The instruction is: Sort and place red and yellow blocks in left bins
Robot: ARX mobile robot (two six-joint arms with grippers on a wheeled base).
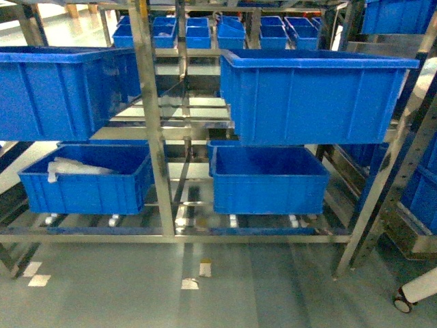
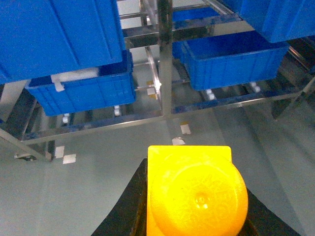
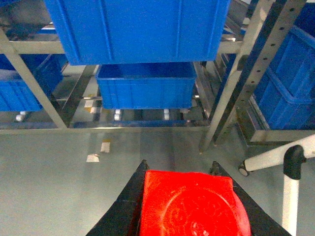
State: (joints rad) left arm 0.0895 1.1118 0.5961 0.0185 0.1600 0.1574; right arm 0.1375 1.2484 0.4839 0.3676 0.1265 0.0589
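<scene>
In the left wrist view a yellow block (image 2: 196, 191) with a round stud on top fills the space between the black fingers of my left gripper (image 2: 194, 206), which is shut on it above the grey floor. The right wrist view shows a red block (image 3: 189, 204) clamped the same way in my right gripper (image 3: 187, 211). Neither gripper shows in the head view. The left bins are the upper left blue bin (image 1: 61, 92) and the lower left blue bin (image 1: 85, 181), which holds a white bag (image 1: 75, 167). Both stand on the steel rack ahead.
The steel rack (image 1: 156, 137) has a central upright post. On its right side sit an upper blue bin (image 1: 307, 96) and a lower one (image 1: 270, 179). More blue bins stand behind and at the far right. A white wheeled leg (image 3: 275, 157) crosses the floor on the right.
</scene>
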